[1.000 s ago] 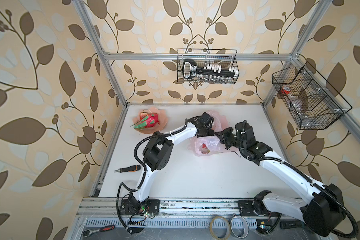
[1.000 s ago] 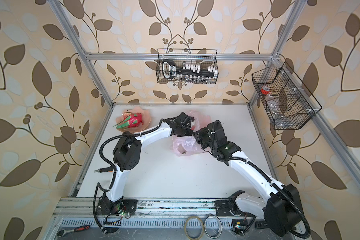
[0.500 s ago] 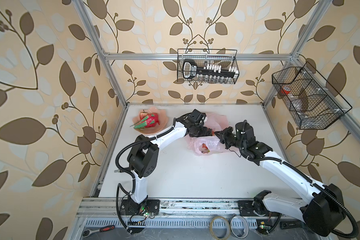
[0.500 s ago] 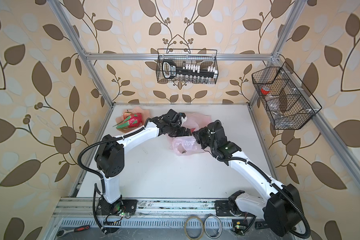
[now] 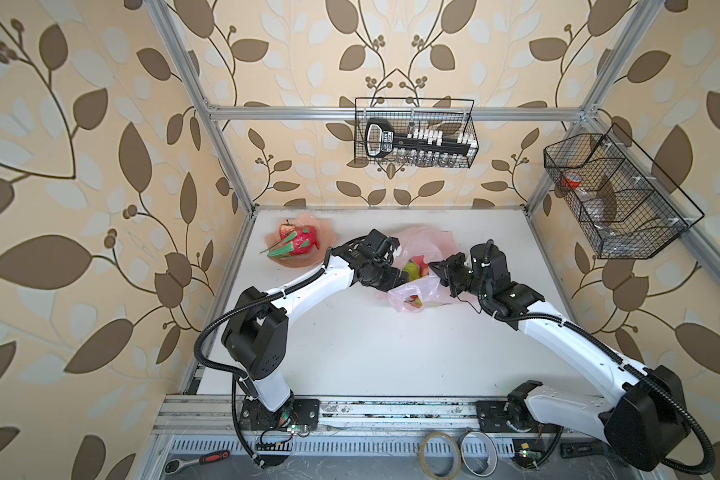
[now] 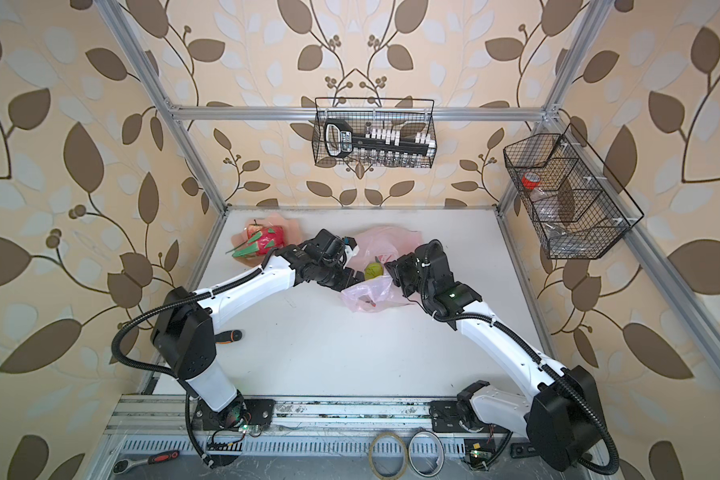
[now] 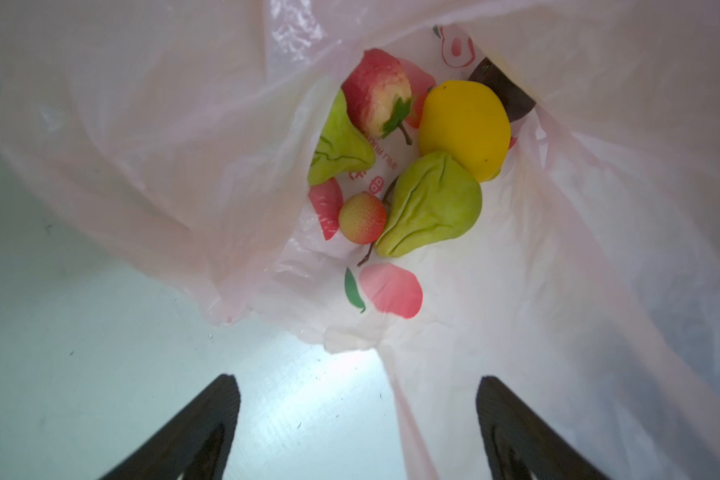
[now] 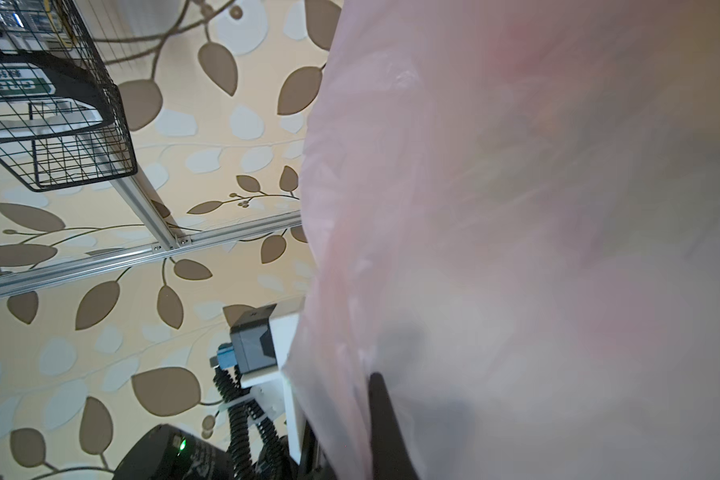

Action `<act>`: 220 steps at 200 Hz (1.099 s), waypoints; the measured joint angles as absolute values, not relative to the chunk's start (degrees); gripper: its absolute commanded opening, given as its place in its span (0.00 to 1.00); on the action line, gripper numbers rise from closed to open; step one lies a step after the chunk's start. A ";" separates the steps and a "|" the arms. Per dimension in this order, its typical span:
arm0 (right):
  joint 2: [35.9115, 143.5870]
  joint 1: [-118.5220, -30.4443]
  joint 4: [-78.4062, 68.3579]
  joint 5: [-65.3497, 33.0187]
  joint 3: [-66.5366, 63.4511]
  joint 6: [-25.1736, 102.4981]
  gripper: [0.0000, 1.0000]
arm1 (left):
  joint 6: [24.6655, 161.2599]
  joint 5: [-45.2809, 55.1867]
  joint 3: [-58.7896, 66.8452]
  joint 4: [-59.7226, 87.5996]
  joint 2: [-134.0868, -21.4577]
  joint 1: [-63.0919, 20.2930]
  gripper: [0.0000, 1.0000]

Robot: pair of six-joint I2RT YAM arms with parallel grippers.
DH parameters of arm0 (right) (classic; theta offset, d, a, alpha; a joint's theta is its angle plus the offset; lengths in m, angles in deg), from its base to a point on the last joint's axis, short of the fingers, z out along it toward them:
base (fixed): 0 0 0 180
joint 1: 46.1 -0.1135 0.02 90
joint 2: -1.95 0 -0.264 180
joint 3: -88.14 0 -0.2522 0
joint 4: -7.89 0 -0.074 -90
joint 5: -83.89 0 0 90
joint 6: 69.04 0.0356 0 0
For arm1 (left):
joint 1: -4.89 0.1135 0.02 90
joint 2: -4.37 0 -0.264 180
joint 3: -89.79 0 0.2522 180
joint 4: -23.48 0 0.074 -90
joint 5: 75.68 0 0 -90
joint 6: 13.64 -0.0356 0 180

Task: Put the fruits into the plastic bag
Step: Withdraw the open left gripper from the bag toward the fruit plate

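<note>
The crinkly pale-pink plastic bag (image 5: pixel 427 244) lies far mid-table, mouth gaping over a yellow lemon (image 7: pixel 464 129) and a lumpy green fruit (image 7: pixel 433 210). The right gripper (image 5: pixel 435 267) pinches its edge; the left gripper (image 7: pixel 358 428) stands wide, empty.

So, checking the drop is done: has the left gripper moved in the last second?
Yes. In both top views the left gripper has shifted left, away from the plastic bag middle and nearer the peach-pink dish.

left arm (image 5: pixel 308 286): elbow swings out left, nearer its base | left gripper (image 5: pixel 395 277): draws back from over the plastic bag (image 5: pixel 427 241) to its left edge, jaws slightly wider | fruits (image 5: pixel 417 268): now uncovered in the bag's mouth, seen from above
</note>
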State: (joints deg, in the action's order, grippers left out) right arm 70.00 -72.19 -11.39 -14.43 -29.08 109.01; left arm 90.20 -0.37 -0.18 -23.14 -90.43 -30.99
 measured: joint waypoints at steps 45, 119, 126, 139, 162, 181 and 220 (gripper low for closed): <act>70.24 -71.47 -11.24 -14.01 -28.99 109.01 0.00 | 92.26 -0.07 5.29 -23.43 -82.46 -25.48 0.94; 70.94 -71.09 -10.74 -14.01 -28.93 109.01 0.00 | 93.22 4.74 7.06 -27.73 -71.64 -17.81 0.99; 71.05 -71.09 -10.67 -14.04 -28.91 109.01 0.00 | 93.11 5.07 7.04 -28.08 -71.27 -16.91 0.99; 71.29 -71.09 -10.58 -14.04 -28.91 109.01 0.00 | 92.91 5.99 6.93 -29.00 -71.20 -15.40 0.99; 71.57 -71.09 -10.28 -14.06 -28.91 109.01 0.00 | 92.52 7.17 6.53 -30.95 -71.37 -12.45 0.99; 71.57 -71.09 -9.93 -14.06 -28.91 109.01 0.00 | 91.80 7.69 5.35 -31.75 -71.90 -10.62 0.99; 71.97 -71.09 -9.05 -14.10 -28.91 109.01 0.00 | 91.47 9.37 2.40 -32.24 -74.28 -7.05 0.99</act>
State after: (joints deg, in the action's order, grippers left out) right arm 71.97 -71.09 -9.05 -14.10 -28.91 109.01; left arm 91.47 9.37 2.40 -32.24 -74.28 -7.05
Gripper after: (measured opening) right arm 0.047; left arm 0.989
